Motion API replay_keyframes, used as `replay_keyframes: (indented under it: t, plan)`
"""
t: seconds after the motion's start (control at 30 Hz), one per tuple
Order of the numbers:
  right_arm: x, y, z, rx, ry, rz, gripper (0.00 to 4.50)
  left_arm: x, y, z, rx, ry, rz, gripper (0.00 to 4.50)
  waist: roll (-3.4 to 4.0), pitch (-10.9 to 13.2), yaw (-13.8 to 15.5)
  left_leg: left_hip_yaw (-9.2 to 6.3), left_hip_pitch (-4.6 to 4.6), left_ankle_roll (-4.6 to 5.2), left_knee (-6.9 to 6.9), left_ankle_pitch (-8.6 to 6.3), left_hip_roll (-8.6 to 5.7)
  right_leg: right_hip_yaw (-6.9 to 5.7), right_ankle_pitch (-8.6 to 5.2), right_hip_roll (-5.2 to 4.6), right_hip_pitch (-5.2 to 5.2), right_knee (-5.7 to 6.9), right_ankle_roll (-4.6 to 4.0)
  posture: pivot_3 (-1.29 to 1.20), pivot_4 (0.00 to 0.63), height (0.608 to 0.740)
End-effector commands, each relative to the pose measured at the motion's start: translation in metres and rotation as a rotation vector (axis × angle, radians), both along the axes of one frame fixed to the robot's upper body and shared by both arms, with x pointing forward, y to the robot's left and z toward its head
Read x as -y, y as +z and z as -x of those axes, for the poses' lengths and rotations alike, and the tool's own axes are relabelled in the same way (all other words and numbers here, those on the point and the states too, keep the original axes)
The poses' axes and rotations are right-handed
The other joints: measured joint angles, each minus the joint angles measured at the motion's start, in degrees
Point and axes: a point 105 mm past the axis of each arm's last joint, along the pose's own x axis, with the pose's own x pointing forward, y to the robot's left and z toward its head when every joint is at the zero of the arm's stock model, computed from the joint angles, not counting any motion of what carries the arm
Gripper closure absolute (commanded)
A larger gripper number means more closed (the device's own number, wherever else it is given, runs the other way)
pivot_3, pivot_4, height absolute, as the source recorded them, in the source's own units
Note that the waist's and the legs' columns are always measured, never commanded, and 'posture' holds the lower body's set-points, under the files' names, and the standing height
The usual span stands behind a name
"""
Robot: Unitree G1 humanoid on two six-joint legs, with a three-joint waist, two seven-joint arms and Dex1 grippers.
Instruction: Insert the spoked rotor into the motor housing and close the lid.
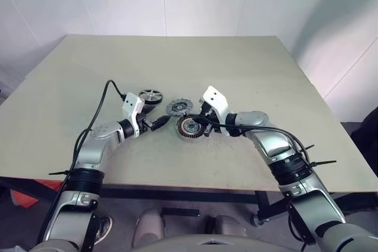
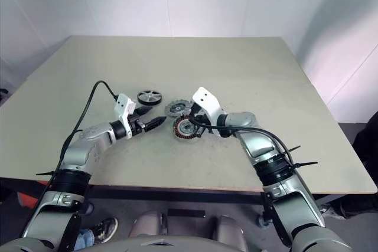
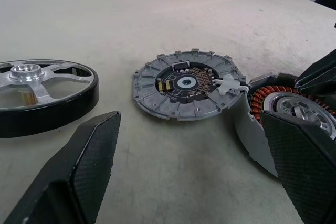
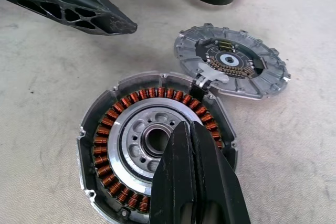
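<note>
Three motor parts lay close together near the middle of the table [image 1: 283,81]. The motor housing [image 4: 157,153] sat open and face up, its ring of copper windings exposed around a silvery centre. The lid [image 4: 231,61] lay flat just beside it, inner face up, and appeared joined to the housing by a small white tab at the rim. The spoked rotor [image 3: 37,95] rested on the table a little apart from the lid, on the side away from the housing. The right gripper [image 4: 191,177] had its fingers pressed together with nothing between them, its tip poised over the housing's centre. The left gripper [image 3: 194,171] stood with its fingers wide apart and empty, aimed at the lid and housing, the rotor off to one side. Neither insertion nor closing had yet been done. The likely hazards: a closed right tip pressing into the windings could scrape or shift the housing; a grasp on the thin rotor rim could slip; and lowering the rotor tilted could jam it against the windings.
</note>
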Motion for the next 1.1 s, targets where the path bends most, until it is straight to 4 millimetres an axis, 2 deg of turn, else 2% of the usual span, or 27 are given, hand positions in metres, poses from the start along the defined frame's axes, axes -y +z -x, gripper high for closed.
replay_keyframes:
  t: [0.03,0.17,0.23,0.37,0.5,0.67,0.77,0.87,1.1]
  plan:
    - [-0.011,0.004,0.007,0.011,0.043,-0.019,4.49,-0.001,0.017,-0.005,0.067,-0.001,-0.002,0.0,0.0,0.0,0.0,0.0,0.0,0.0,0.0,0.0,0.0,0.0,0.0,0.0,0.0,0.0,0.0,0.0,0.0,0.74]
    - [-0.008,-0.029,0.007,-0.068,-0.007,0.029,4.49,-0.001,0.016,-0.004,0.066,-0.002,-0.004,0.0,-0.03,0.0,0.0,0.0,0.02,0.0,-0.01,0.0,0.0,0.0,0.0,0.0,0.02,0.0,0.0,0.0,0.0,0.74]
    - [-0.003,-0.037,0.004,-0.071,-0.038,0.056,4.49,-0.001,0.017,-0.004,0.066,-0.003,-0.003,0.0,-0.03,0.0,-0.2,0.0,0.06,0.0,-0.02,0.0,0.0,0.0,0.0,0.0,0.03,0.0,0.0,0.0,0.0,0.74]
    - [-0.003,-0.017,0.002,-0.026,-0.022,0.01,4.49,-0.001,0.016,-0.003,0.064,-0.003,-0.003,0.0,-0.03,0.0,-0.2,0.02,0.57,-0.04,-0.03,0.01,0.01,0.01,-0.23,0.0,0.44,0.0,0.4,0.0,0.0,0.74]
    - [0.0,0.005,-0.002,0.025,-0.017,-0.021,4.49,-0.003,0.014,-0.003,0.054,0.012,0.005,0.0,-0.04,0.0,0.0,0.02,0.52,-0.05,-0.02,0.03,-0.01,0.04,-0.24,0.0,0.47,-0.07,0.42,0.0,0.0,0.74]
    - [-0.007,0.039,-0.003,0.087,0.008,-0.092,4.49,-0.011,0.016,-0.009,0.035,0.084,0.053,0.0,-0.04,0.0,0.0,0.02,0.42,-0.06,-0.03,0.03,-0.01,0.06,-0.22,0.0,0.34,-0.01,0.39,0.0,0.0,0.74]
    - [-0.007,0.045,-0.004,0.096,0.006,-0.102,4.49,-0.02,0.017,-0.019,-0.001,0.179,0.097,0.0,-0.04,0.0,0.0,0.02,0.27,-0.18,-0.15,0.1,0.01,0.06,-0.01,0.04,0.15,0.0,0.02,0.0,0.0,0.74]
    - [-0.003,0.044,-0.007,0.097,-0.015,-0.097,4.49,-0.028,0.006,-0.028,-0.093,0.277,0.157,0.0,-0.04,0.0,0.0,0.01,0.19,-0.23,-0.2,0.13,0.0,0.06,-0.01,0.06,0.1,-0.02,0.0,0.0,0.0,0.74]
    - [0.006,0.046,-0.01,0.101,-0.046,-0.095,4.49,-0.025,0.004,-0.037,-0.194,0.339,0.339,0.0,-0.06,0.0,0.2,0.0,0.08,-0.23,-0.17,0.13,-0.03,0.05,-0.01,0.04,0.05,-0.08,0.01,0.0,0.0,0.74]
